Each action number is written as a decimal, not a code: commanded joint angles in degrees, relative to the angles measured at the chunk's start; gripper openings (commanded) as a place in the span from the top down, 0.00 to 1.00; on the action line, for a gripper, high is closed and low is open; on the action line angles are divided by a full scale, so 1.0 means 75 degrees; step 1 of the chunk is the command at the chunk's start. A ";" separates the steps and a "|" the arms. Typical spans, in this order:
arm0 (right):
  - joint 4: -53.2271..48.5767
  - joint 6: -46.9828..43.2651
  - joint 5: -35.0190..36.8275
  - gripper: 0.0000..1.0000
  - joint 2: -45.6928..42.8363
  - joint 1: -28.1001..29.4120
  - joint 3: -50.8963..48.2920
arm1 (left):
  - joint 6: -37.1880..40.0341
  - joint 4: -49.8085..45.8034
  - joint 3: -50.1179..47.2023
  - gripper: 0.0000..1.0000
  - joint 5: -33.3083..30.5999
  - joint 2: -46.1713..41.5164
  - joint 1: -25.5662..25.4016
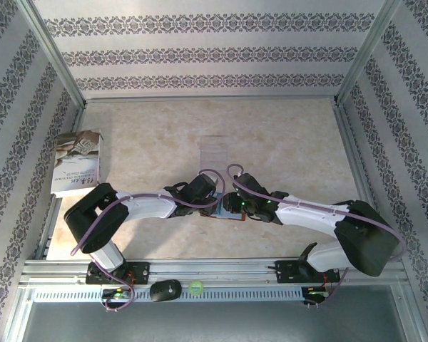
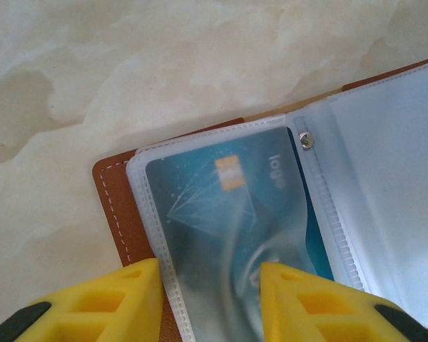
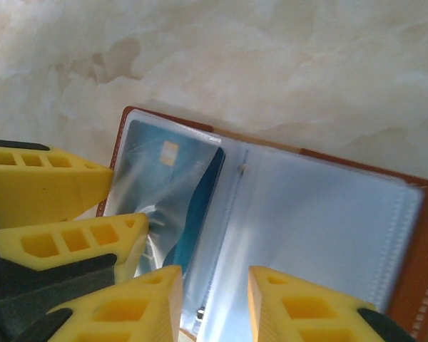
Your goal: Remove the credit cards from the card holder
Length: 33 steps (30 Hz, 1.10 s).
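Top external view, starting at the left: a white-grey printed booklet point(image 1: 78, 162) lies at the left edge of the table point(image 1: 285, 142), well apart from the arms. Nearer the middle, a pale translucent sheet point(image 1: 215, 151) lies flat, just beyond the spot where the arms meet. The left arm point(image 1: 132, 208) reaches in from one side and the right arm point(image 1: 321, 214) from the other. Their tips are close together over the card holder point(image 1: 230, 216), which lies open on the table between them, towards the front.

Left wrist view: the card holder's brown leather edge with pale stitching shows at the left, with clear plastic sleeves point(image 2: 385, 199) lying on it. The left-hand sleeve holds a blue credit card point(image 2: 228, 221) with a gold chip and pale line markings, tucked fully inside its pocket. The left gripper point(image 2: 210, 274) has its yellow fingers point(image 2: 121, 303) apart. One is over the leather edge and the sleeve's seam, the other over the card. Sleeve and card show in the gap, and I cannot tell whether the tips press on them. A small metal stud point(image 2: 307, 140) sits at the fold, right of the card.

Right wrist view: the left gripper's fingers lie at the holder's left edge, one tip overlapping the card. Further right, the right gripper point(image 3: 214, 274) also has its jaws apart, over the near edge of the sleeves by the fold, and no grip can be made out.
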 commanded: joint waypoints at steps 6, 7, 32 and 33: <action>0.0725 0.0789 -0.0583 0.76 0.0798 0.0097 0.0187 | -0.0672 -0.0236 -0.0333 0.62 0.0149 -0.0244 -0.0143; 0.0794 0.0865 -0.0614 0.76 0.0856 0.0080 0.0184 | -0.0705 -0.0220 -0.0337 0.62 0.0156 -0.0285 -0.0136; 0.0647 0.1126 -0.0251 0.79 0.0175 -0.0078 0.0059 | -0.0826 -0.0305 -0.0306 0.61 0.0306 -0.0403 -0.0124; 0.0647 0.1154 -0.0340 0.79 0.0184 -0.0086 0.0088 | -0.0835 -0.0308 -0.0305 0.61 0.0309 -0.0391 -0.0124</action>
